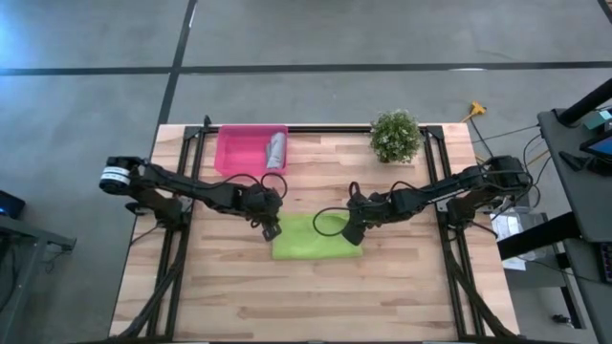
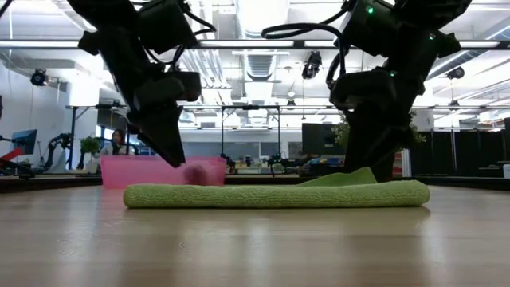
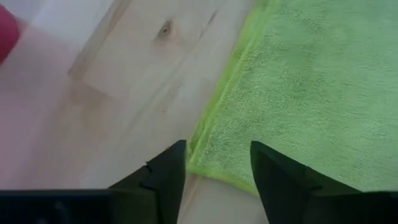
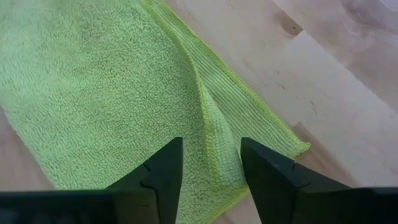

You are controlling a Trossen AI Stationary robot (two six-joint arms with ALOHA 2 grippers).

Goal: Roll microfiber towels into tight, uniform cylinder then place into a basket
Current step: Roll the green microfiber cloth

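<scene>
Green towel (image 1: 317,239) lies lengthwise across bench between both grippers, left (image 1: 271,227) and right (image 1: 351,232), jaws open over its end corners.

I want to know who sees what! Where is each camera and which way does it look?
High: overhead, straight down; both arms, green towel, pink basket.
Low: table height, looking across; both arms above the towel.
Left wrist: its open left claw over a towel corner.
Right wrist: its open right claw over a ridge.
All share the towel.

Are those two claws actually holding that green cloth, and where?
No. Both claws, left and right, stand open over opposite end edges of the green cloth; nothing is gripped.
</scene>
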